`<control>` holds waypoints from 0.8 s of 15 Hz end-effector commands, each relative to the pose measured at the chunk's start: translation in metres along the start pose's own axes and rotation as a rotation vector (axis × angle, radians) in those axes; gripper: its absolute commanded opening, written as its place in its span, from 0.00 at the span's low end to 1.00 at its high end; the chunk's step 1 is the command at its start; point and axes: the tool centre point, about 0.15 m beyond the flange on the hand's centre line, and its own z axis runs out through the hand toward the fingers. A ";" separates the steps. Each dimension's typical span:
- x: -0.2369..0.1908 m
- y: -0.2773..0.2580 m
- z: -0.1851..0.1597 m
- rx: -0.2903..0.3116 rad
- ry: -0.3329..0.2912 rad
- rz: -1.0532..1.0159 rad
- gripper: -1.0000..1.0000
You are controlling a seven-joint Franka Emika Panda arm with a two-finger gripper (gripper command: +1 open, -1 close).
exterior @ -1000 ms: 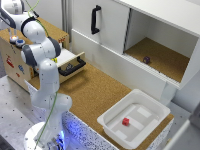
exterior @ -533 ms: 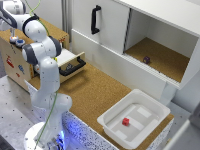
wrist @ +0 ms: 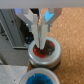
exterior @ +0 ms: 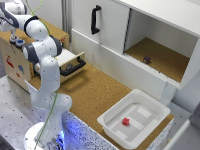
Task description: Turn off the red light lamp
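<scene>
In the wrist view the red light lamp [wrist: 45,51], a small round button with a reddish top and pale rim, lies directly under my gripper [wrist: 39,44]. The two fingers are pressed together with nothing between them. Their tips are at the lamp's top, and I cannot tell whether they touch it. A blue-topped lamp [wrist: 37,77] sits right beside the red one. In the exterior view my hand [exterior: 10,30] hangs over the top of a wooden box [exterior: 12,62] at the exterior view's left, and the red lamp is hidden beneath it.
An open drawer [exterior: 72,65] with a black handle juts from the box beside the arm. A white cabinet with a black handle [exterior: 95,20] stands behind, with a small dark object [exterior: 146,59] in its open compartment. A white bin [exterior: 145,107] holds a small red block [exterior: 126,121].
</scene>
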 end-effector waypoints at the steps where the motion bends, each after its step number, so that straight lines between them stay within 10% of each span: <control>1: -0.025 0.000 -0.062 -0.075 -0.055 0.050 1.00; 6: -0.077 0.014 -0.024 0.035 -0.059 0.188 1.00; 12: -0.172 0.043 -0.037 -0.005 -0.050 0.399 1.00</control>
